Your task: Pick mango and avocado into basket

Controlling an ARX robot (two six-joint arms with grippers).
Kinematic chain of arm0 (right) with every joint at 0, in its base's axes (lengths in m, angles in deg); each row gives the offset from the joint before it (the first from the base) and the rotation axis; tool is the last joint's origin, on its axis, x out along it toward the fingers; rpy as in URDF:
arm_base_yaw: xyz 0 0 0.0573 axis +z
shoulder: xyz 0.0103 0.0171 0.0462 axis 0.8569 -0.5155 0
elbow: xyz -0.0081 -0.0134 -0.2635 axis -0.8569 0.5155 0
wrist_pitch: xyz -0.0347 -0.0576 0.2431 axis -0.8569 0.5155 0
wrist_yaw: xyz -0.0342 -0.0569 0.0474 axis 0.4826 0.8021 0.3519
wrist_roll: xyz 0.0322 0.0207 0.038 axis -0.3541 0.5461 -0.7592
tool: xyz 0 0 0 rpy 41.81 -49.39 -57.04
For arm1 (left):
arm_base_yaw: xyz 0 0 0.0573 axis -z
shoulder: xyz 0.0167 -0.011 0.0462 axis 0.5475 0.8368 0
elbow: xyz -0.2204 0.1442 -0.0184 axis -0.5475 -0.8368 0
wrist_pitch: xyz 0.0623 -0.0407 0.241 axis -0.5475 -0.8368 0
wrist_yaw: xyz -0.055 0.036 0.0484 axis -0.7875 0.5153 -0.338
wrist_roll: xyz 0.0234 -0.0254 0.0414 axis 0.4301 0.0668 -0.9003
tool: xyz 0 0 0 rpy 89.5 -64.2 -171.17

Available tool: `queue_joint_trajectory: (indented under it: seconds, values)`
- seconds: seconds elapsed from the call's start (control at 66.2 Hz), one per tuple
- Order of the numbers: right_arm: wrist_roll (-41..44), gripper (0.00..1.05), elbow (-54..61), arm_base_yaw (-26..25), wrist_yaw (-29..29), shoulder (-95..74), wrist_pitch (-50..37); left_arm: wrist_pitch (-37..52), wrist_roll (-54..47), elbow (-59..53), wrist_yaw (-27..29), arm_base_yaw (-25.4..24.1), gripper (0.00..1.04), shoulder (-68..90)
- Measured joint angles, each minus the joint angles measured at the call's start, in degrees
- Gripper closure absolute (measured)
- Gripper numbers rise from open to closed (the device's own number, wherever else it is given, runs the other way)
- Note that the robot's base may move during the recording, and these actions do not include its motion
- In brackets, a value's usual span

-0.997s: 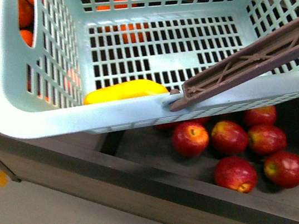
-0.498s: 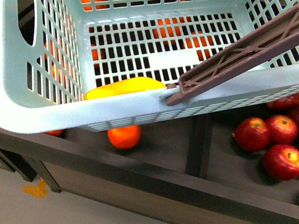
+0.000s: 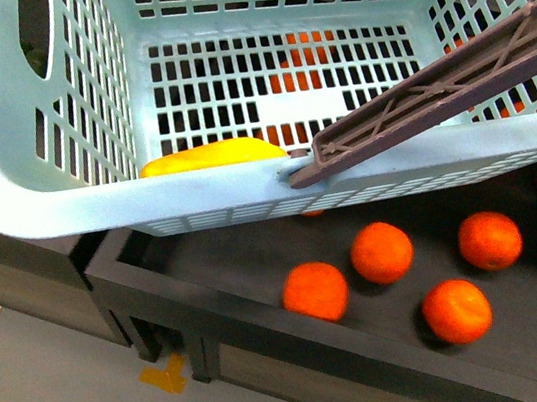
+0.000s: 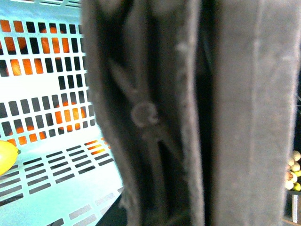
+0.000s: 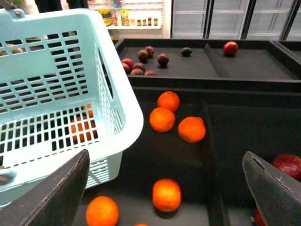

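The light teal basket (image 3: 66, 201) fills the front view, held up above the display, its brown handle (image 3: 447, 86) slanting across its near rim. The yellow mango (image 3: 210, 155) lies inside on the slotted floor, and shows at the edge of the left wrist view (image 4: 5, 157). My left gripper (image 4: 164, 197) is shut on the basket's handle (image 4: 155, 113), which blocks most of that view. My right gripper (image 5: 164, 207) is open and empty beside the basket (image 5: 61, 94), above the oranges. A dark green avocado (image 5: 186, 51) lies in a far tray.
Loose oranges (image 3: 382, 251) lie in the dark tray under the basket, also in the right wrist view (image 5: 162, 119). A red apple (image 5: 287, 165) sits past a divider. Dark red fruits (image 5: 141, 61) and a red fruit (image 5: 230, 48) lie in the far trays.
The basket, with the mango in it, has travelled sideways along the display. The red apples have been left behind, out of view to the right and oranges now lie below it.
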Motion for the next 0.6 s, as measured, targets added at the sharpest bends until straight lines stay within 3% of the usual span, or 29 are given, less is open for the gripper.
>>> queue_joint_trajectory:
  seconds: [0.604]
  values:
    - [0.02,0.09,0.00,0.00,-0.02,0.00,0.00,0.00,-0.04,0.00,0.26,0.00,0.91,0.00]
